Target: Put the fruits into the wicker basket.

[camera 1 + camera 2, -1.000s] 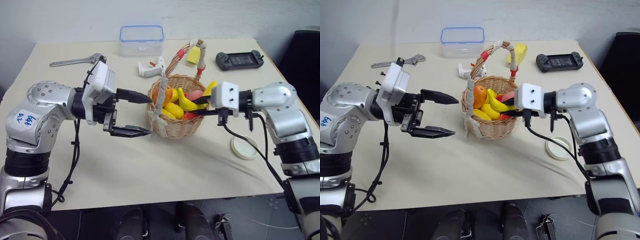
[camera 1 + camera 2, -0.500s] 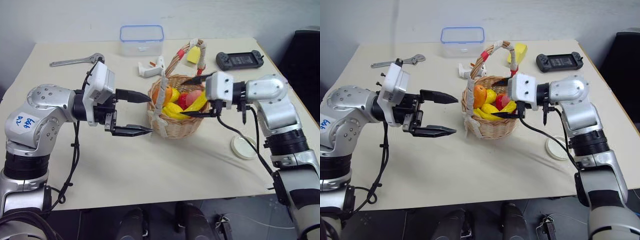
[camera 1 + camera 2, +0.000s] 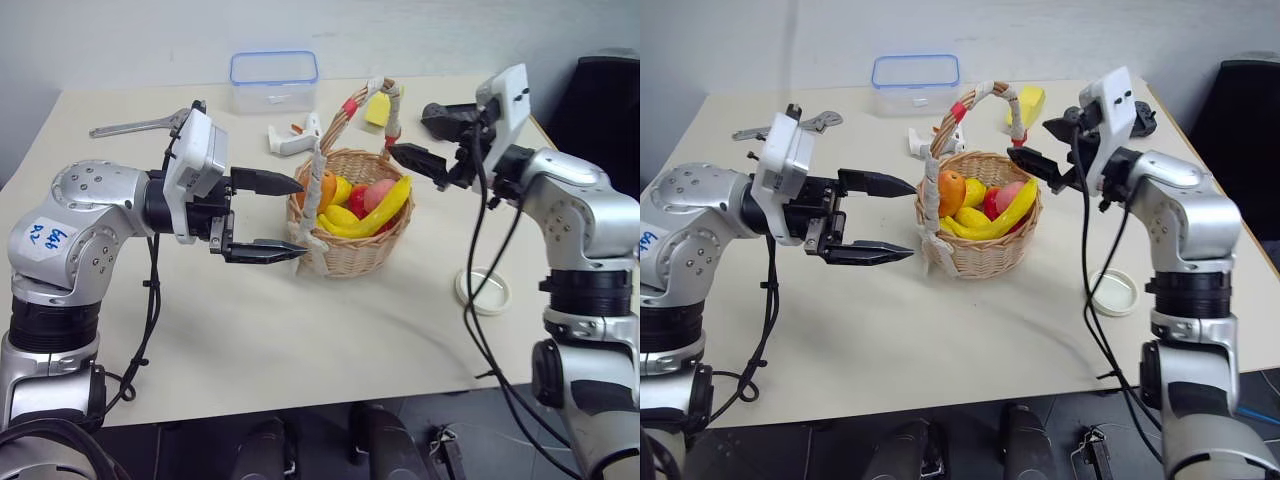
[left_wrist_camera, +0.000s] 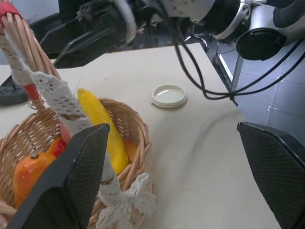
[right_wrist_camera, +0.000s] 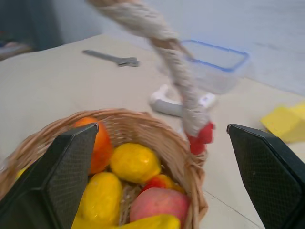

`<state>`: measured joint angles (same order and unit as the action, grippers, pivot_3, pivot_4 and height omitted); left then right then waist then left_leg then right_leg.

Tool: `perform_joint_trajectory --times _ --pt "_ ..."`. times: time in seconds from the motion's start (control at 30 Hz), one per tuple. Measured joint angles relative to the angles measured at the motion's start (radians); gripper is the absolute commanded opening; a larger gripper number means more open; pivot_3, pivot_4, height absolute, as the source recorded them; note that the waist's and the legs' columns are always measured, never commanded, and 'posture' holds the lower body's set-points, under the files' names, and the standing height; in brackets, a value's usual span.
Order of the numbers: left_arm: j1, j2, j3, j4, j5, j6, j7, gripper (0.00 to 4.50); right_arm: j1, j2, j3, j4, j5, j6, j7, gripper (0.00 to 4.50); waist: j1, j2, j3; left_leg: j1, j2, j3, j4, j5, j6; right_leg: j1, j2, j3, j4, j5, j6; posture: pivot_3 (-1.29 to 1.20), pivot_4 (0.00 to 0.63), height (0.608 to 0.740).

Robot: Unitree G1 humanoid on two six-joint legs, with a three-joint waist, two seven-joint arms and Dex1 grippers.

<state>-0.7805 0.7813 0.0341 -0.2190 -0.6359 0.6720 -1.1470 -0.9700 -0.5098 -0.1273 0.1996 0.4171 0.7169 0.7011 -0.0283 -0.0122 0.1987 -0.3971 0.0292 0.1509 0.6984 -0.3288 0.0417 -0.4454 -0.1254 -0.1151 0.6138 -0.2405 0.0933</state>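
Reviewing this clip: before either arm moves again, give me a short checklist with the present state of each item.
1. Banana inside the wicker basket: ok, it lies across the other fruit.
2. Peach inside the basket: ok, beside the banana.
3. Right gripper empty and open: ok, held above the basket's rim on the right.
4. Left gripper empty and open: ok, its fingers point at the basket's left side; whether they touch it: cannot tell.
5. Basket upright on the table: ok.
6. No fruit left on the table: ok; the yellow block behind the handle is a sponge.
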Motion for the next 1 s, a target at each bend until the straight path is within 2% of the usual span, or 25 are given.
perform_joint_trajectory --times 0.23,0.27,0.37,0.6,0.67,0.7,0.83,1.0 --pt "-0.035 -0.010 -0.001 0.020 0.000 0.000 0.000 4.50 -0.096 0.095 0.034 0.288 -0.077 -0.164 -0.026 4.46 -0.002 0.000 0.000 0.000 0.000 0.000 -0.001 0.000 0.000 0.000 0.000 0.000 -0.001 0.000 0.000 0.00 0.150 0.740" --pt "-0.035 -0.012 -0.001 0.022 0.000 0.001 0.000 4.50 -0.109 0.104 0.037 0.334 -0.087 -0.192 -0.028 4.29 -0.002 0.000 0.000 0.000 0.000 0.000 -0.001 0.000 0.000 0.000 0.000 0.000 -0.001 0.000 0.000 0.00 0.150 0.740" --pt "-0.035 -0.012 0.000 0.022 -0.003 0.002 0.002 4.50 -0.141 0.122 0.038 0.435 -0.110 -0.263 -0.036 3.53 -0.003 0.000 0.000 -0.001 0.000 0.000 -0.001 0.000 0.000 0.000 0.000 0.000 -0.001 0.000 0.000 0.00 0.150 0.740" --pt "-0.027 -0.012 0.005 -0.002 -0.005 0.003 0.022 4.50 -0.164 0.131 0.038 0.510 -0.131 -0.357 -0.021 1.00 -0.003 0.001 0.000 -0.001 0.000 0.000 -0.001 0.000 0.000 0.000 0.000 0.000 -0.001 0.000 0.000 0.00 0.150 0.740" --pt "-0.027 -0.012 0.006 -0.005 -0.006 0.003 0.024 4.50 -0.163 0.130 0.040 0.511 -0.150 -0.367 -0.022 0.46 -0.003 0.001 0.000 -0.001 0.000 0.000 -0.001 0.000 0.000 0.000 0.000 0.000 -0.001 0.000 0.000 0.00 0.150 0.740" --pt "-0.025 -0.012 0.007 -0.005 -0.006 0.004 0.030 4.50 -0.161 0.130 0.038 0.510 -0.146 -0.368 -0.017 0.34 -0.003 0.001 0.001 -0.001 0.000 0.000 -0.001 0.000 0.000 0.000 0.000 0.000 -0.001 0.000 0.000 0.00 0.150 0.740" --pt "-0.024 -0.014 0.008 -0.007 -0.008 0.004 0.041 4.50 -0.126 0.106 0.037 0.450 -0.151 -0.370 -0.018 0.33 0.001 0.002 0.001 -0.001 0.000 -0.001 -0.001 0.000 0.000 0.000 0.000 0.000 -0.002 0.000 0.000 0.00 0.150 0.740" --pt "-0.019 -0.021 0.009 -0.005 -0.008 0.002 0.043 4.50 -0.009 -0.008 0.001 0.248 -0.154 -0.319 -0.068 0.33 0.003 0.002 0.001 -0.004 0.000 -0.002 -0.001 0.000 0.000 -0.001 0.000 -0.001 -0.003 0.000 0.000 0.00 0.150 0.740"
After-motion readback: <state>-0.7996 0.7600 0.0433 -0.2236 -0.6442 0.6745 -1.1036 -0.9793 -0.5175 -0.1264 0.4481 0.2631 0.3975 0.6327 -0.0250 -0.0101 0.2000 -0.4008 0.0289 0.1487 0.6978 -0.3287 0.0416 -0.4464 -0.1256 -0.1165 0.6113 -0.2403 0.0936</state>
